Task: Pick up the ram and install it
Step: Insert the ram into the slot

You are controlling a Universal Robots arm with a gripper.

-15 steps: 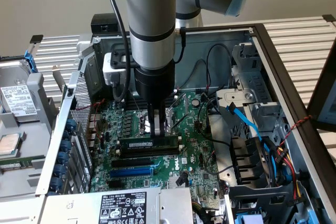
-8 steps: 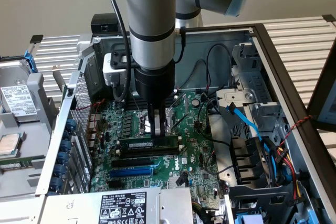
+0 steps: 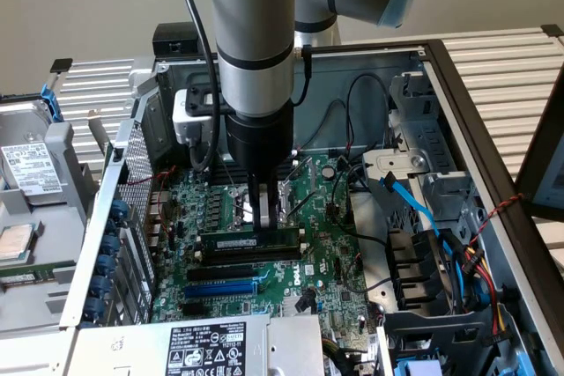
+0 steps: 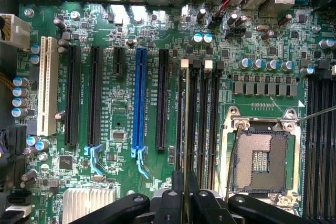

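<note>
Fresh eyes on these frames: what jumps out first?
The grey arm reaches down into the open computer case, its gripper shut on the ram, which stands on edge along the black slots mid-board. In the wrist view, the blue slot and the bare processor socket stand out against the green motherboard.

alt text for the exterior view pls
A robot arm's end effector grips a green ram stick from above, holding it lengthwise along a black memory slot on a green motherboard. The board sits inside an open computer case, with a blue slot nearby.
</note>
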